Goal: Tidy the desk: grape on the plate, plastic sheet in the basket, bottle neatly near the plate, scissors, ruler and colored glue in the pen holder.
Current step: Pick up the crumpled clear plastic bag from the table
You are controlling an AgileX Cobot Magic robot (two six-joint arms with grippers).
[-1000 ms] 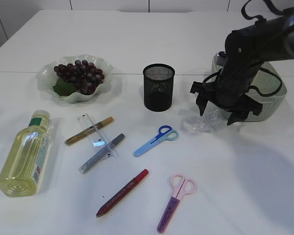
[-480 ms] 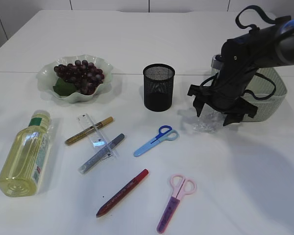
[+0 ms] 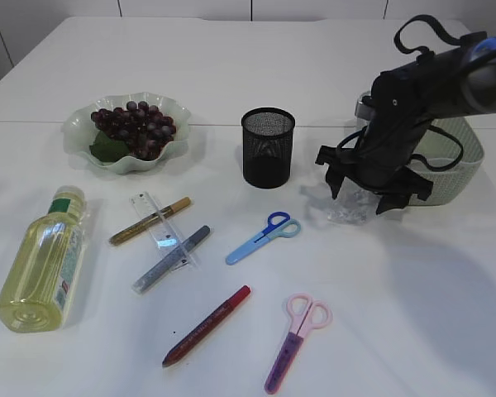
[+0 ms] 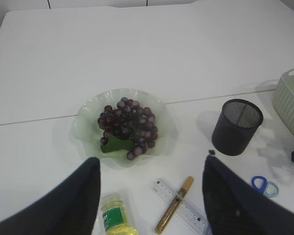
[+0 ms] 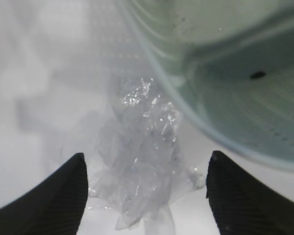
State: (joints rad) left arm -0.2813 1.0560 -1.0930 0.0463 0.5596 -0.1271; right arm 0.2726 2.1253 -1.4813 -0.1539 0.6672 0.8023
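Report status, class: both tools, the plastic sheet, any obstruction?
Right tool open, straddling plastic sheet on the table beside basket. Left tool open, empty, high in front of the plate. Nothing blocking the sheet.

basket [image 3: 467,161] blocks R side | pen holder [image 3: 268,147] L, gap btwn

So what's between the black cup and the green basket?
The crumpled plastic sheet lies there on the table, under the right pincer, as the exterior view shows, between pen holder and basket.

scissors x2 [image 3: 263,238] [image 3: 298,341] | glue pens x3 [image 3: 150,220] [image 3: 171,259] [image 3: 207,325] | ruler x1 [image 3: 164,231] | bottle x1 [image 3: 43,263] | plate x1 [image 3: 81,124] | basket x1 [image 3: 460,161]
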